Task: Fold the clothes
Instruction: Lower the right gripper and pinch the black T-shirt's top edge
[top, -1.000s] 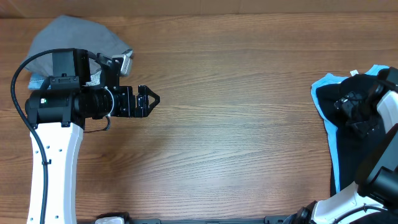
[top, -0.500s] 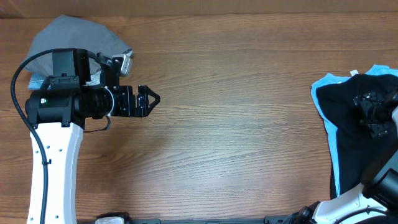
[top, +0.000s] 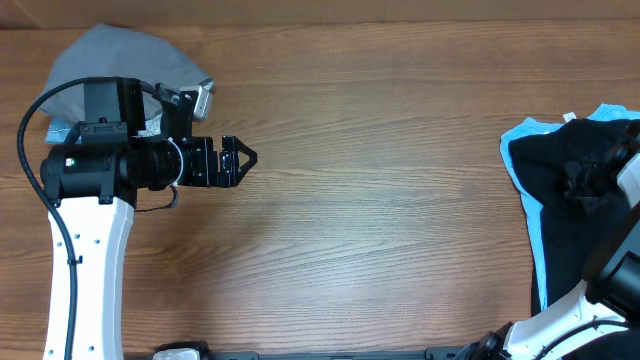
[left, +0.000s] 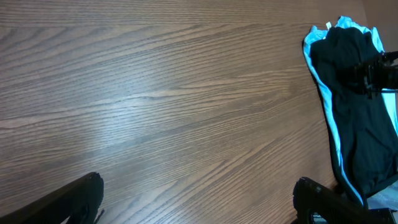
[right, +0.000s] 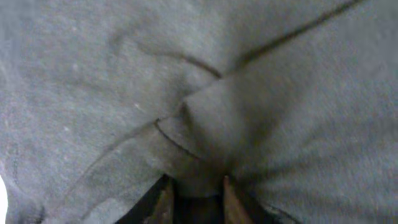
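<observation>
Right wrist view: I see the right gripper (right: 196, 198) closing on the black shirt (right: 186, 93), its fingertips still apart. Overhead, that shirt lies on the blue shirt (top: 518, 135) at the right edge of the table (top: 380, 220). My left gripper (top: 243, 158) hovers open, well apart, beside a grey cloth (top: 110, 55)

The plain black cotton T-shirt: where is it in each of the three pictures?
Overhead: plain black cotton T-shirt at right edge.
Left wrist: the shirt in upper right corner.
Right wrist: the shirt fills the frame.
Shared landmark: light blue T-shirt edging it, overhead and left wrist.
</observation>
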